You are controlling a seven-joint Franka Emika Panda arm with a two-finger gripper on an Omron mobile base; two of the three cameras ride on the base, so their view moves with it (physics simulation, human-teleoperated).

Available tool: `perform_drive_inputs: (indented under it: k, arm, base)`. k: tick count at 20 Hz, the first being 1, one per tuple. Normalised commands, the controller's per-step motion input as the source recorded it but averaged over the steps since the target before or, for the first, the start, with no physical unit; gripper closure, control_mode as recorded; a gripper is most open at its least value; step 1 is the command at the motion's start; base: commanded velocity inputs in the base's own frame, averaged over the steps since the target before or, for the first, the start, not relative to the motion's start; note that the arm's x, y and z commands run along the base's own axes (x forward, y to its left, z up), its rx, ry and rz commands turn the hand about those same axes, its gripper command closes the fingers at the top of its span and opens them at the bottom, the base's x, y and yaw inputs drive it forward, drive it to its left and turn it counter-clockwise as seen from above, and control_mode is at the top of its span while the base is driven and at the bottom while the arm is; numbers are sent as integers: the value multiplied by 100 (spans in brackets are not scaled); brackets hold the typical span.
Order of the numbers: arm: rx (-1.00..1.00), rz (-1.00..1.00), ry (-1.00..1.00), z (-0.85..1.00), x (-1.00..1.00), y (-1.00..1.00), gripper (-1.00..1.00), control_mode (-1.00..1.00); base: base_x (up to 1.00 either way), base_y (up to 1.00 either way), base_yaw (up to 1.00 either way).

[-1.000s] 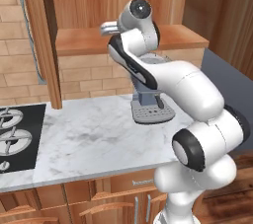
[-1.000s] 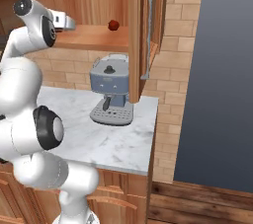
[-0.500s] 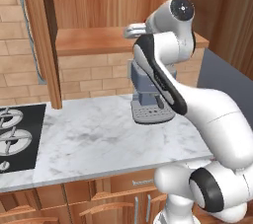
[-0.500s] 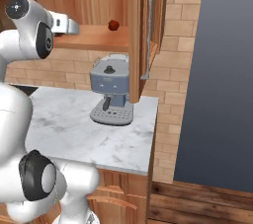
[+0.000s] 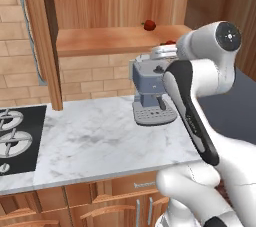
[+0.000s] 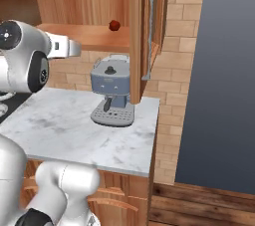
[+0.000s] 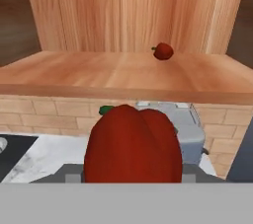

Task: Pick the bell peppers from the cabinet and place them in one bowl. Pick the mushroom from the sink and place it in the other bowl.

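1. The gripper [image 7: 132,178] is clamped on 1 bell pepper [image 7: 132,144], which sits low and very close in the hand view, between the jaws. It is glossy red, rounded and lobed, with a short dark green stem poking out at its upper left. The grip looks centred on the body, which I judge keeps a smooth round thing from rolling out during carrying.

2. In the left base view the hand is held out level in front of the cabinet shelf [image 5: 115,38], with a sliver of red [image 5: 170,43] showing at its tip. That height, just off the shelf's front edge, suits a clean pull out of the cabinet.

3. Below the hand, a grey-blue coffee machine [image 6: 112,93] stands on the marble counter [image 6: 60,130], near its back edge and right end. A black stovetop [image 5: 15,138] lies at the counter's left end.

4. Farther in, the second bell pepper [image 7: 163,51] rests on the shelf, toward its back edge and right of middle, well apart from the held one. It looks the same: small, shiny red, with a dark stem at its left.

5. The open cabinet door [image 5: 42,36] with its grey bar handle [image 5: 30,41] stands at the shelf's left end, leaving the way in free.

6. My judgement: 1 pepper is picked and headed for a bowl; the other pepper and the mushroom remain.
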Motion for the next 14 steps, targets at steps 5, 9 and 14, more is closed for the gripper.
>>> perform_drive_inputs:
  k: [5,9,14]
  arm:
    - [-4,-14,5,-29,-76,-24,100,-100]
    - [-9,-22,18,-15,-33,-15,100,-100]
    - [2,-14,25,0,-26,-16,100,-100]
  base:
    - [0,0,0]
    - [0,0,0]
    - [0,0,0]
